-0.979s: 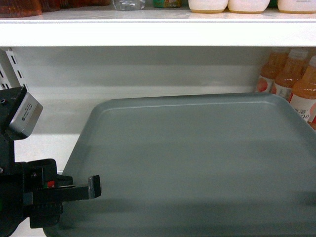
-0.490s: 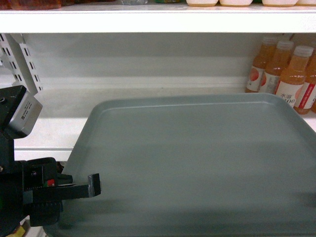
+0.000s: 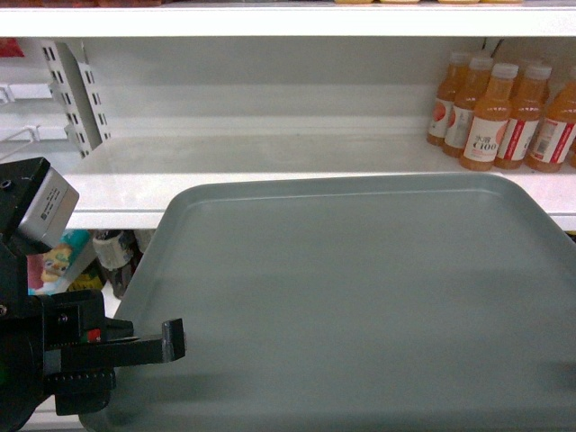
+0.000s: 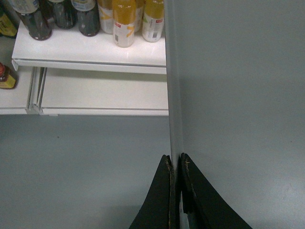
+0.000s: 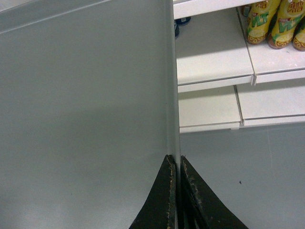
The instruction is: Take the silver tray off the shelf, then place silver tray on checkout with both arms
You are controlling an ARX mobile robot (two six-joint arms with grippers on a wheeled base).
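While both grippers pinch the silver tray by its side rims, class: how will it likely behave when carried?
The silver tray probably stays stiff: it spans flat between the left gripper and right gripper without visible sag. Its smooth matte rim, held only by thin fingertips, may slip. Being broad and empty, it is likely light but prone to tilting if one arm lags.

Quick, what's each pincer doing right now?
Left pincer: closed on the silver tray's left rim.
Right pincer: closed on its right rim.

White slotted uprights (image 3: pixel 79 94), orange juice bottles (image 3: pixel 490 112), grey floor (image 4: pixel 81 167)
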